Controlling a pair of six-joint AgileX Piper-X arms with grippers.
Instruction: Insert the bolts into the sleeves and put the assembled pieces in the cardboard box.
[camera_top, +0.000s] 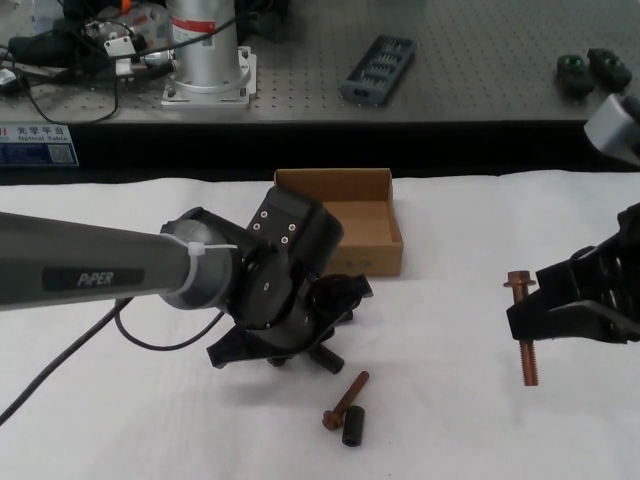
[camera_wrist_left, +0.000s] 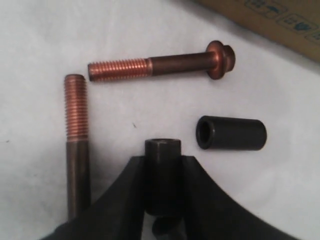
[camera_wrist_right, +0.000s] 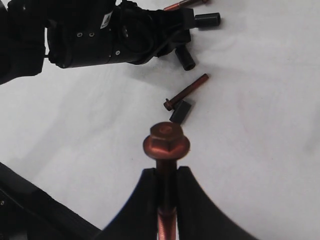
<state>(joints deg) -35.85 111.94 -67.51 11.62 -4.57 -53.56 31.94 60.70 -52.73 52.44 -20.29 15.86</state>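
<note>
My left gripper (camera_wrist_left: 162, 162) is shut on a black sleeve (camera_wrist_left: 162, 175), low over the white cloth just in front of the cardboard box (camera_top: 340, 215). Under it lie two copper bolts (camera_wrist_left: 160, 64) (camera_wrist_left: 77, 145) and two other black sleeves (camera_wrist_left: 231, 133). In the high view the left gripper (camera_top: 322, 352) covers most of these. My right gripper (camera_top: 527, 305) is off to the right, raised, shut on the shank of a copper bolt (camera_wrist_right: 166, 145) that stands upright, head up. A third loose bolt (camera_top: 345, 400) and a short sleeve (camera_top: 353, 427) lie side by side nearer the front.
The white cloth (camera_top: 450, 400) has free room between the two arms and at the front left. A cable (camera_top: 150, 340) trails from the left arm. Behind the cloth, a perforated bench carries a metal post (camera_top: 205, 50), a black rack (camera_top: 378, 65) and wiring.
</note>
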